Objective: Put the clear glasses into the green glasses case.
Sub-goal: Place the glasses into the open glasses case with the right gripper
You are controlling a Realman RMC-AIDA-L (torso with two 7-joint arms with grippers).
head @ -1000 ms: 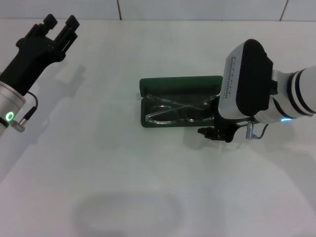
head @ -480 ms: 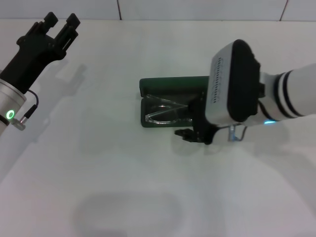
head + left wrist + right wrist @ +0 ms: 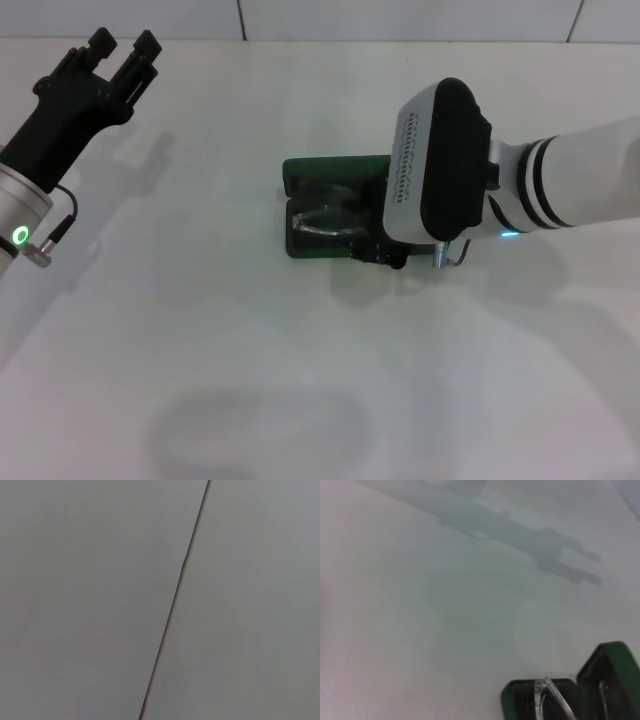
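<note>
**Right arm over the open case, glasses inside**

Here, the green glasses case [image 3: 318,205] is being seen lying open on the white table [image 3: 250,360], its lid raised at the far side and its dark tray facing up. The clear glasses [image 3: 325,226] are being carried in that tray, with part of the transparent frame showing at the case's left end. The rest of the case is being covered by the right arm's white wrist housing, which is reaching in from the right. The right gripper [image 3: 385,252] is being held low over the tray of the case; how its jaws are standing cannot be told, since they are being hidden under the housing.

In the right wrist view, one end of the green glasses case [image 3: 612,667] is being shown with its lid up, and a clear temple arm of the clear glasses [image 3: 547,695] is being seen lying in the tray.

The left gripper [image 3: 122,52] is being held well apart, raised at the far left of the table, with its jaws parted and nothing between them.
</note>
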